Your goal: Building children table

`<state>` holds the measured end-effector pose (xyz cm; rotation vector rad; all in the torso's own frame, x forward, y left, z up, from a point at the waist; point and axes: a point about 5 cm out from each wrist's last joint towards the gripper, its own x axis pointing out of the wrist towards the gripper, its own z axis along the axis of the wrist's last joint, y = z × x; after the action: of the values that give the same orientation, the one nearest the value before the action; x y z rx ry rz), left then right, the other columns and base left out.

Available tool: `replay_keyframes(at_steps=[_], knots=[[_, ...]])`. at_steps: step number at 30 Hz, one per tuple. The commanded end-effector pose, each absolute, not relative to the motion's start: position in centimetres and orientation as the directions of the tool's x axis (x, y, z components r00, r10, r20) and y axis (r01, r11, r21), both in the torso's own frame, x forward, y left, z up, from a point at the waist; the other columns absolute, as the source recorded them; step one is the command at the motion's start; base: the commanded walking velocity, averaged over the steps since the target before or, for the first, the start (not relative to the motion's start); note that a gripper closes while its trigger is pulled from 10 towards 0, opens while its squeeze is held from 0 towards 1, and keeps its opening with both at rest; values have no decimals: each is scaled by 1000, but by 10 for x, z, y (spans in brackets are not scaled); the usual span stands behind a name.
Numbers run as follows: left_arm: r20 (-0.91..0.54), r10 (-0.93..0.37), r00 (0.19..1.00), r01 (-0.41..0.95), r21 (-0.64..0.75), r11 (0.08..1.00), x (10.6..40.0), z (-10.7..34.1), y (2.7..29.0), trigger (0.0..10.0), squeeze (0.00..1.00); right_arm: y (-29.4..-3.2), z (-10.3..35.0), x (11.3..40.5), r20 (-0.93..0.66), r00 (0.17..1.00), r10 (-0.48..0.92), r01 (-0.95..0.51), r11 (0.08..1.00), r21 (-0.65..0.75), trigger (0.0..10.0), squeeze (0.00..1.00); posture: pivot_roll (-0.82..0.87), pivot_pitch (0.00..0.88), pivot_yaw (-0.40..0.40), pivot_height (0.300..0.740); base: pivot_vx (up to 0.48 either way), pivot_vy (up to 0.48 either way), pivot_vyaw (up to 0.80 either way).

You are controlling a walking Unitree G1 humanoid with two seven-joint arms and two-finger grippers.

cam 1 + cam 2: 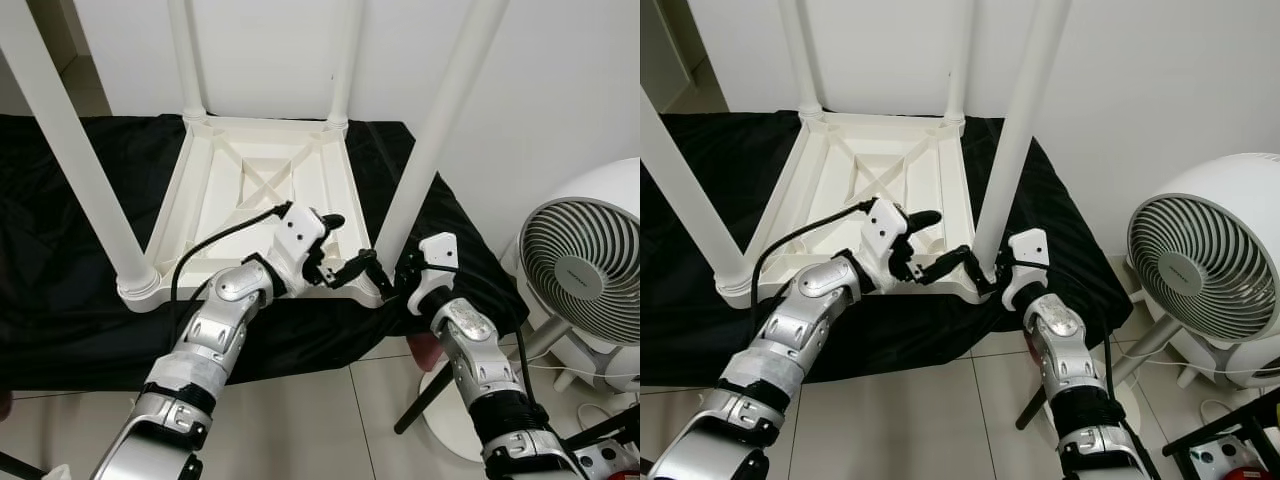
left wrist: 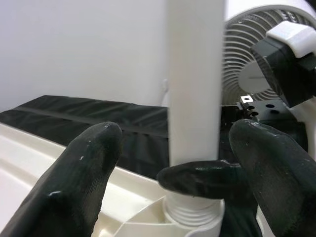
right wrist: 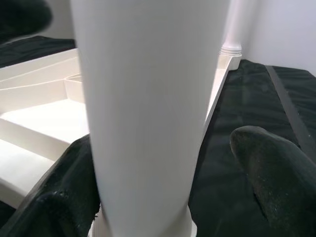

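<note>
The white children's table (image 1: 205,190) lies upside down on a black cloth (image 1: 60,270), its legs pointing up. The near right leg (image 1: 430,150) stands in its corner socket (image 2: 192,215). My right gripper (image 1: 400,270) is at that leg's base, open, one finger on each side of the leg (image 3: 148,98); one finger touches it and the other stands slightly off. My left gripper (image 1: 348,243) reaches over the table's underside towards the same corner. It is open and holds nothing, and the leg (image 2: 195,74) stands beyond its fingertips.
Three more white legs rise from the other corners, the near left one (image 1: 70,150) slanting across the view. A white fan (image 1: 585,270) stands on the tiled floor to the right, close to my right arm. A black stand leg (image 1: 420,400) slants below the cloth's edge.
</note>
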<state>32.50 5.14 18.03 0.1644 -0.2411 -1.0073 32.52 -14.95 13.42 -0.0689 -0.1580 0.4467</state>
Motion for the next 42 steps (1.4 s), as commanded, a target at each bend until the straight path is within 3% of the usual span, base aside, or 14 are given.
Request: replay_keyframes(at_steps=[1,4,13,24,30,36,42], knots=[[79,-875,477,838,258,480,319,170,48,10000,0,-157,126,320,122,907,403,-396,915,-81,10000,0,-181,0,-9,740,0,0,0],[72,-869,490,823,290,488,315,164,45,10000,0,-155,123,316,124,909,399,-391,917,-83,10000,0,-198,0,0,740,0,0,0],[70,-871,486,850,196,489,307,154,28,10000,0,-166,130,316,140,923,358,-348,933,-93,10000,0,-260,0,12,740,0,0,0],[34,-834,550,816,192,545,322,161,36,10000,0,-166,132,320,131,920,370,-358,927,-110,10000,0,-251,0,38,740,0,0,0],[18,-811,584,789,224,573,330,162,45,10000,0,-158,129,320,121,908,402,-388,913,-122,10000,0,-231,0,5,740,0,0,0],[42,-781,623,754,236,614,325,162,56,10000,0,-145,127,324,113,877,467,-463,884,-62,10000,0,-148,0,-90,740,0,0,0],[38,-769,638,739,249,626,322,159,62,10000,0,-145,128,333,100,877,470,-466,883,-62,10000,0,-115,0,-111,740,0,0,0]])
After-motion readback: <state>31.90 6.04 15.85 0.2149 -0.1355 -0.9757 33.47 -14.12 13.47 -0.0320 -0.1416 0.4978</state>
